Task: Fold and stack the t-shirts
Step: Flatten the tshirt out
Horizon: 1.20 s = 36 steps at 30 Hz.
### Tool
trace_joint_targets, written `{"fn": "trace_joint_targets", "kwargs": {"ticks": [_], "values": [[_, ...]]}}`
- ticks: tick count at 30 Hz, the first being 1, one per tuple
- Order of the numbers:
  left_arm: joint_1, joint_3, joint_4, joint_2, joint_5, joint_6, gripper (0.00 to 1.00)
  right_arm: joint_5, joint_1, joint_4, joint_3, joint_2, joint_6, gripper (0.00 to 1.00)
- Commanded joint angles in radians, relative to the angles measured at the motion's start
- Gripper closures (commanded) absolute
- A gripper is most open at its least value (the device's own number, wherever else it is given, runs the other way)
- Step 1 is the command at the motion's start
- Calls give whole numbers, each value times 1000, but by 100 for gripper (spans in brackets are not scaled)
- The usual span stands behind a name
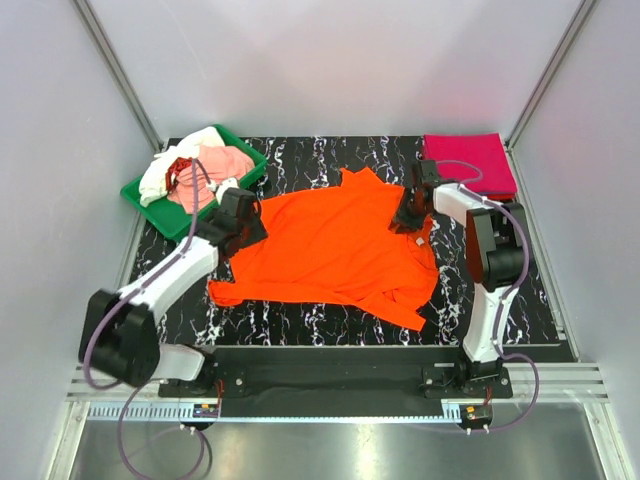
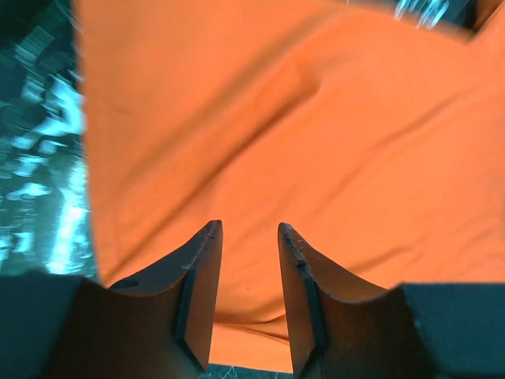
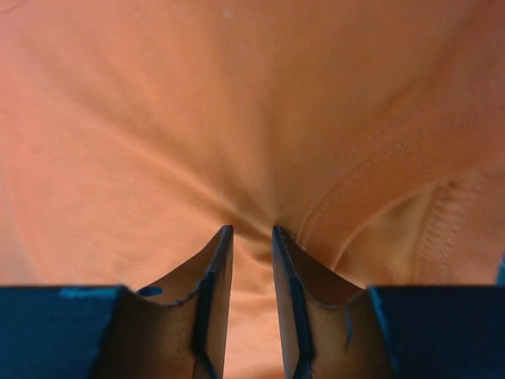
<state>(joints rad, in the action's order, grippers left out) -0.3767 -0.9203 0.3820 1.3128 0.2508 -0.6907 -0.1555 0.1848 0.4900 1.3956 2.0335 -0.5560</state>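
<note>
The bright orange t-shirt (image 1: 335, 245) lies spread on the black marbled table (image 1: 300, 325). My left gripper (image 1: 246, 222) is at its left edge. In the left wrist view its jaws (image 2: 250, 229) stand apart over smooth orange cloth (image 2: 316, 118), open. My right gripper (image 1: 405, 220) is at the shirt's upper right, by the collar. In the right wrist view its jaws (image 3: 252, 230) are part open, with orange cloth (image 3: 158, 118) puckered between the tips. A folded magenta-pink t-shirt (image 1: 470, 160) lies at the back right.
A green plastic tray (image 1: 150, 200) at the back left holds a heap of pale pink (image 1: 225, 162), white (image 1: 185, 145) and red (image 1: 180, 168) t-shirts. Grey walls enclose the table on three sides. The arm bases stand at the near edge.
</note>
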Motion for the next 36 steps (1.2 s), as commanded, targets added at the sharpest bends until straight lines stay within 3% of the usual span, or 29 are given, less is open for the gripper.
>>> {"fn": "trace_joint_targets", "kwargs": {"ticks": [1, 6, 9, 13, 17, 19, 23, 25, 27, 29, 34, 36], "values": [[1, 1, -114, 95, -131, 16, 61, 57, 18, 38, -120, -74, -42, 67], [-1, 26, -144, 246, -186, 8, 65, 115, 27, 91, -266, -172, -65, 71], [-24, 73, -153, 276, -217, -15, 69, 119, 27, 99, -388, -326, -85, 71], [-144, 181, -153, 235, -168, -55, 69, 68, 27, 102, -512, -459, -104, 70], [-278, 290, -134, 221, -114, -163, 70, 4, 27, 104, -489, -556, -67, 62], [-309, 353, -137, 218, -133, -210, 74, 69, 27, 101, -399, -572, -33, 61], [-330, 344, -63, 81, -160, -240, 77, 103, -5, 39, -212, -471, 109, 58], [-330, 281, 44, -5, -92, -216, 73, 45, -53, 38, -72, -350, 180, 58], [-321, 140, 142, -110, -15, -135, 58, 7, -82, 39, 52, -230, 234, 57], [-272, 13, 161, -150, 86, -33, 43, 14, -85, 53, 136, -144, 302, 57], [32, -179, 123, -51, -23, 124, 41, 4, -108, 88, 345, 76, 379, 56], [76, -259, 118, 47, -33, 186, 41, -16, -113, 110, 409, 149, 404, 58]]}}
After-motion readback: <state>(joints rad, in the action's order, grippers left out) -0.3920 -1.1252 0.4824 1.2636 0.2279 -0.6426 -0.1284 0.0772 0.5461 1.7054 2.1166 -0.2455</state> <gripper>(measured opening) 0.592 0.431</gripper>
